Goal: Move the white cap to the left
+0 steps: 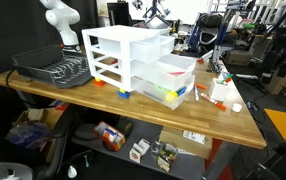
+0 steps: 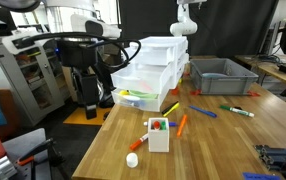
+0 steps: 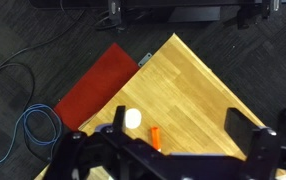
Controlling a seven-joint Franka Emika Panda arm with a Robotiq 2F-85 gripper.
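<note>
Here the white cap [image 2: 132, 159] lies flat on the wooden surface [image 2: 233, 140]. It is near the white box with red-orange parts [image 2: 158, 134], apart from it, on the box's side away from the drawer unit [image 2: 153, 70]. In the wrist view the tool [image 3: 170, 138] hangs high over the corner beyond the box, with its jaws spread wide and gripping nothing.

One white cap [image 2: 132, 159] — one drawer unit [image 2: 153, 70], one dish rack [image 1: 43, 62], one white box [image 2: 159, 137].
</note>
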